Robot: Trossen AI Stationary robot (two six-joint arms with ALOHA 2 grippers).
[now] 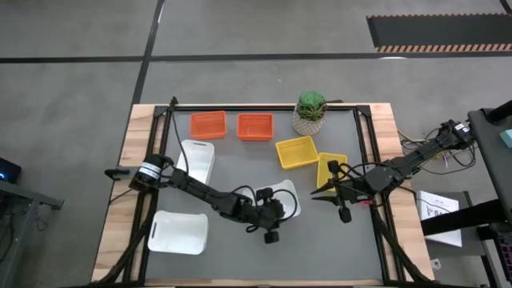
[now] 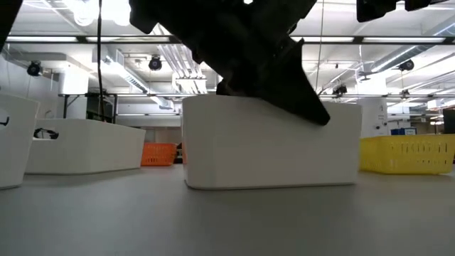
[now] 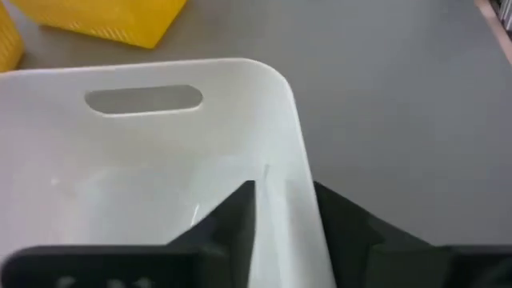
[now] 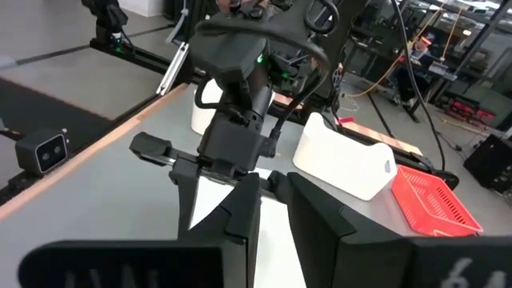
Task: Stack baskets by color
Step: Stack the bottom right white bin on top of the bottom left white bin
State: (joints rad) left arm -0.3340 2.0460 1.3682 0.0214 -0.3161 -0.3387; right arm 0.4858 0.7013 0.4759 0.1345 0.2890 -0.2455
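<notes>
A white basket (image 1: 282, 194) stands flat on the grey table near its middle; the low view shows it (image 2: 270, 146) with its bottom on the table. My left gripper (image 1: 274, 210) reaches it from the table's left and is closing on one of its walls (image 3: 284, 192). My right gripper (image 1: 318, 197) hovers level to the basket's right, above the table. Its fingers (image 4: 274, 188) are almost together with nothing between them. Two more white baskets (image 1: 197, 160) (image 1: 178, 232) lie at the left. Two orange baskets (image 1: 208, 124) (image 1: 255, 126) and two yellow ones (image 1: 296, 152) (image 1: 330, 170) lie farther back. My left gripper is closing on the white basket's side wall (image 3: 298, 210), next to the rounded corner and the end wall that has a handle slot (image 3: 144, 98). One finger (image 3: 232, 220) is inside the basket and the other (image 3: 344, 220) outside. They slant down from the table's left. The basket stands on the table.
A potted green plant (image 1: 310, 112) stands at the table's back edge, behind the yellow baskets. Black frame rails run along the table's left (image 1: 152, 160) and right (image 1: 364, 152) sides. Bare grey table lies in front of the basket at my left gripper.
</notes>
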